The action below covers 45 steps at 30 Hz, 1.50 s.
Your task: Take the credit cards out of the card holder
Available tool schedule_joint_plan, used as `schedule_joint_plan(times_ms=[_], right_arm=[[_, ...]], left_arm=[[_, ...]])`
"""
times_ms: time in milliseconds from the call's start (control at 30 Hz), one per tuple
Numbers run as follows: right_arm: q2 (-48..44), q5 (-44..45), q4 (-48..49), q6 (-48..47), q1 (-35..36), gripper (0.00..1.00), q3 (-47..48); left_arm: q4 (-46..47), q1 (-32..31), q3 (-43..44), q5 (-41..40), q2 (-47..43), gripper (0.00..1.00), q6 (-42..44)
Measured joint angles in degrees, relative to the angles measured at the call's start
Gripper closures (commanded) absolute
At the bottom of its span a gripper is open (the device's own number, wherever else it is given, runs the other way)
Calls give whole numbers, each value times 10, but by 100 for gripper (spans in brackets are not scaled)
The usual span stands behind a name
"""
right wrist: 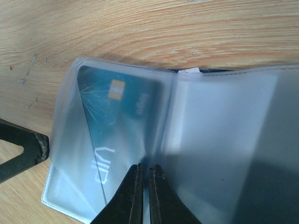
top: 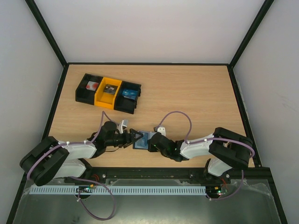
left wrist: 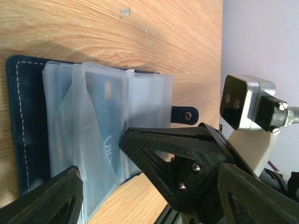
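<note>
Right pincer (right wrist: 143,185), closed, on sleeve (right wrist: 63,184) over 1 credit card (right wrist: 119,121); left pincer (top: 134,138) gapes empty (only its camera shows snap tab (left wrist: 184,114)).

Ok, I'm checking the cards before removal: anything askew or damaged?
The blue card sits tilted inside its clear sleeve, not square with it. White lines beside its chip may be cracks or print; cannot tell.

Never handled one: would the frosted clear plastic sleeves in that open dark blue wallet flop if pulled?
Probably floppy: the plastic sleeves fan and curl unevenly. Likely slippery, given their sheen. The blue chip card inside should stiffen one pocket.
</note>
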Motion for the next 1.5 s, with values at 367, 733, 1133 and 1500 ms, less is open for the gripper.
schedule_joint_plan(times_ms=[367,733,1133,1500], right_arm=[[0,0,0,0,0,95,0],[0,0,0,0,0,95,0],[0,1,0,0,0,95,0],[-10,2,26,2,0,95,-23]], left_arm=[[2,-6,0,1,14,20,0],[16,-7,0,5,27,20,-5],[52,-21,0,12,43,20,-24],[78,-44,0,13,43,20,-49]])
